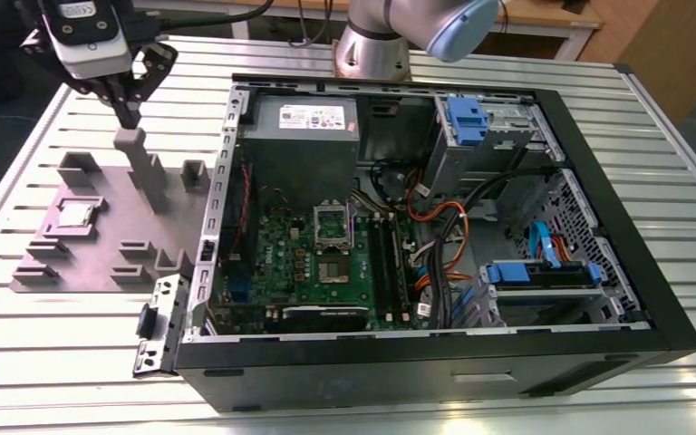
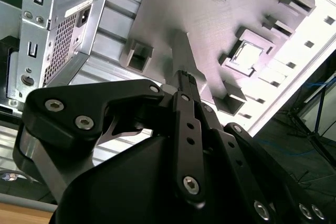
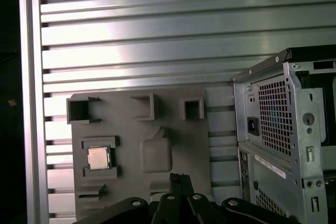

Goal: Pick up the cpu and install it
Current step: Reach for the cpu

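Cpu [image 1: 76,215] seated in gray fixture [image 1: 97,263] pocket, well apart from gripper [image 1: 127,115], jaws closed together, holding nothing

table [image 1: 687,181]: slatted metal top, everything stands on it
computer case [image 1: 445,376]: black, lying open side up, toward the exterior view's right
holder plate [image 1: 94,245]: gray, flat on the table at the exterior view's left, just beside the case, with raised pockets
post [image 1: 142,168]: gray, upright on the plate's far part
power supply [image 1: 305,136]: gray box with white label, far-left corner inside the case
motherboard [image 1: 312,272]: green, nearer than the power supply
socket frame [image 1: 331,222]: silver, mid-board
cables [image 1: 439,227]: orange and black, right of the board
drive brackets [image 1: 467,118]: blue, along the case's right side
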Robot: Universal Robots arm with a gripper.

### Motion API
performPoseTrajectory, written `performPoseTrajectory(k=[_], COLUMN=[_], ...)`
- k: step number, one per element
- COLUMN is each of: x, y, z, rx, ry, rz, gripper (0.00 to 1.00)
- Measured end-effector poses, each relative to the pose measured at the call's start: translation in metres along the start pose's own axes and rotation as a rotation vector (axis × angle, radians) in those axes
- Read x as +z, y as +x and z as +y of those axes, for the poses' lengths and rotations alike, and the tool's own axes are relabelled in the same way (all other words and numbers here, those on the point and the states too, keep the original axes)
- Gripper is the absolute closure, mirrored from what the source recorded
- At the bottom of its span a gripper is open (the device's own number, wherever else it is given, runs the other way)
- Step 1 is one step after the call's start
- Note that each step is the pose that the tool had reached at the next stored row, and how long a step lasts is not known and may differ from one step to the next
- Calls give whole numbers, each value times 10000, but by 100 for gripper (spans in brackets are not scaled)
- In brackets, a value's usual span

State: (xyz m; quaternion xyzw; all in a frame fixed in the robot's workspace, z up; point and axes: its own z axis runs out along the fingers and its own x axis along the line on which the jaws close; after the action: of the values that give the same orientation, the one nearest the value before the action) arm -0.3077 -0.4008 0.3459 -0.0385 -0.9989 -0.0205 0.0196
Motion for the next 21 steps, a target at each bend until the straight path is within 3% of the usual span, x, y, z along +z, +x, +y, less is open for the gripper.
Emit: performPoseTrajectory(k=[5,15,21], x=[17,62,109], y=[101,496,625], z=[-8,-41,-55], rx=[0,0,-1], ry=[-1,-1,-1], rz=[-2,-6,-6], gripper=[89,89,89])
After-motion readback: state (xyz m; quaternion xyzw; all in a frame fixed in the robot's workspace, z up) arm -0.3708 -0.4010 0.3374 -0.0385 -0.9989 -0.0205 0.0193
